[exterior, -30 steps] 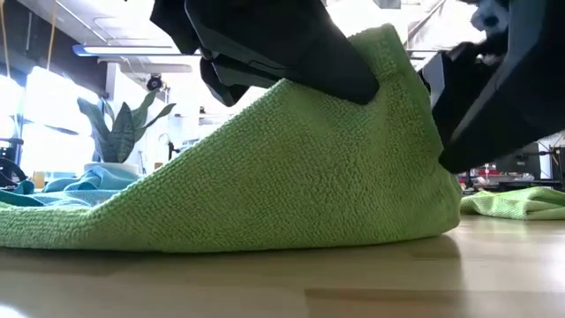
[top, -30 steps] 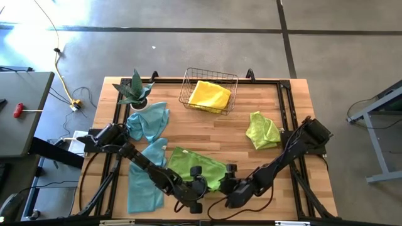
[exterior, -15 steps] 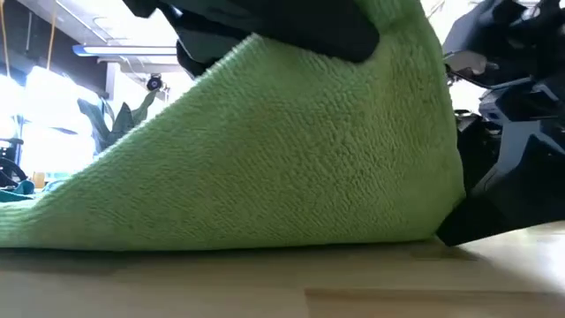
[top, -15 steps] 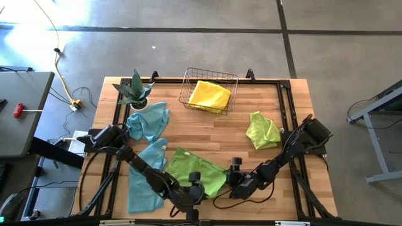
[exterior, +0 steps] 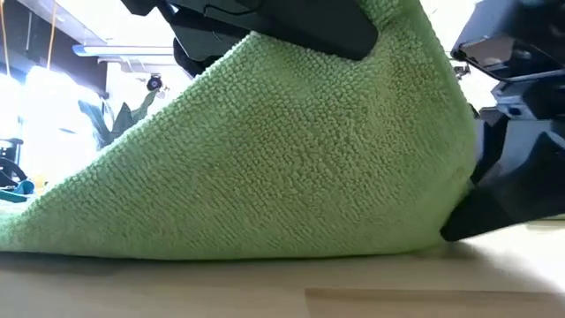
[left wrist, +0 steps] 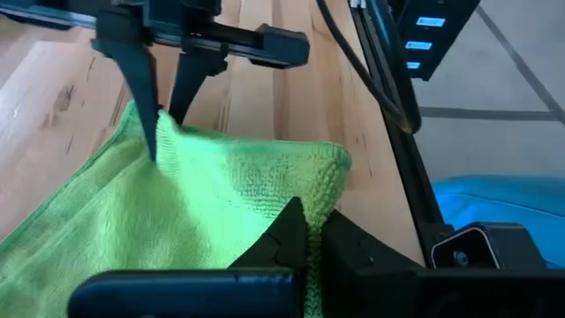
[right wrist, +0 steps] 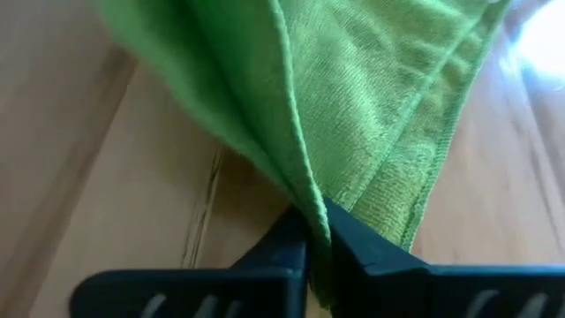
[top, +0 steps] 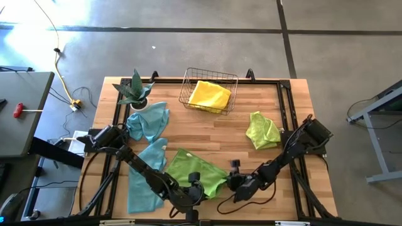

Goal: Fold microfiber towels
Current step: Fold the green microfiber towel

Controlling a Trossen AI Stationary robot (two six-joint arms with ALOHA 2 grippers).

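Observation:
A lime green microfiber towel (top: 191, 168) lies near the table's front edge, between my two grippers. My left gripper (left wrist: 309, 237) is shut on its near part and holds it up, so in the low view the towel (exterior: 265, 159) stands like a tent. My right gripper (right wrist: 309, 234) is shut on the towel's right side, low by the table (exterior: 494, 194). Two teal towels (top: 146, 150) lie at the left and another lime one (top: 262, 130) at the right. A yellow one (top: 209, 94) lies in the wire basket. My left gripper pinches the towel's hemmed edge (left wrist: 311, 190) near a corner between its two fingers, slanting down from the left. That part is raised off the table. The cloth slopes down from it, and its lower edge (exterior: 221, 252) rests on the wood. My right gripper pinches a fold of the towel's right side (right wrist: 298, 190) between its two fingertips, slanting down from the table's right. Several layers run into the fingers. The cloth there sits close above the table and rises from the fingers toward my left gripper.
The wire basket (top: 188, 78) stands at the far middle, with a spiky potted plant (top: 135, 91) at the far left. Bare wood lies between the green towel and the basket. A black frame rail (left wrist: 388, 106) runs along the table's edge.
My right gripper has come down and in toward the green towel's right side and has taken hold of it. The raised part of the towel now stands nearer the front edge than a second ago, while its lower edge stays on the table.

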